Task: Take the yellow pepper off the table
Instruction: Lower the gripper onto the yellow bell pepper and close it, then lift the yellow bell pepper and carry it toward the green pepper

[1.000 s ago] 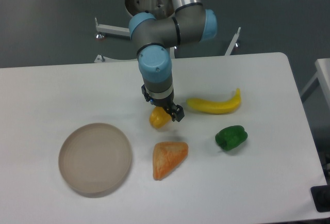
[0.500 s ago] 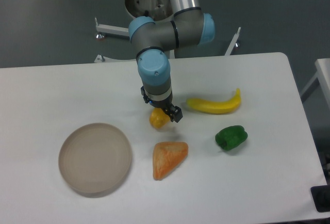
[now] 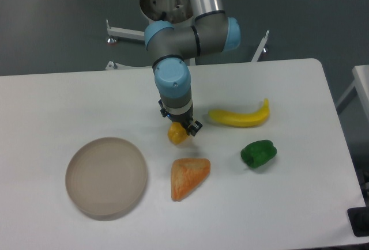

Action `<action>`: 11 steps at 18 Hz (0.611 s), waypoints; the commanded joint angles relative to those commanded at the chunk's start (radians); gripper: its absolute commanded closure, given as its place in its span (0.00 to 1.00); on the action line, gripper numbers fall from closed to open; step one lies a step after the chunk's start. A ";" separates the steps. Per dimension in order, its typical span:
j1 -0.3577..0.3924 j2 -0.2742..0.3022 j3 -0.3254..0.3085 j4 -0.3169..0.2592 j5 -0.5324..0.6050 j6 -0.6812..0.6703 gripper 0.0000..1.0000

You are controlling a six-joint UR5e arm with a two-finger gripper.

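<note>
On the worktop [image 3: 69, 94], my hand [image 3: 183, 129] sat down over the pepper [image 3: 176, 135]; whether it pinched, I couldn't tell.

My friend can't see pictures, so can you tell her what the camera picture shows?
A robot arm's gripper reaches down onto a small yellow pepper on a white table, its dark fingers around it. Nearby lie a yellow banana, a green pepper, an orange wedge and a round tan plate.
</note>
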 joint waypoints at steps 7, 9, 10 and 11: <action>0.009 0.009 0.109 -0.009 -0.002 0.008 0.49; 0.017 0.003 0.156 -0.009 -0.002 0.024 0.49; 0.031 -0.001 0.181 -0.011 -0.003 0.049 0.49; 0.049 -0.006 0.199 -0.012 -0.008 0.081 0.49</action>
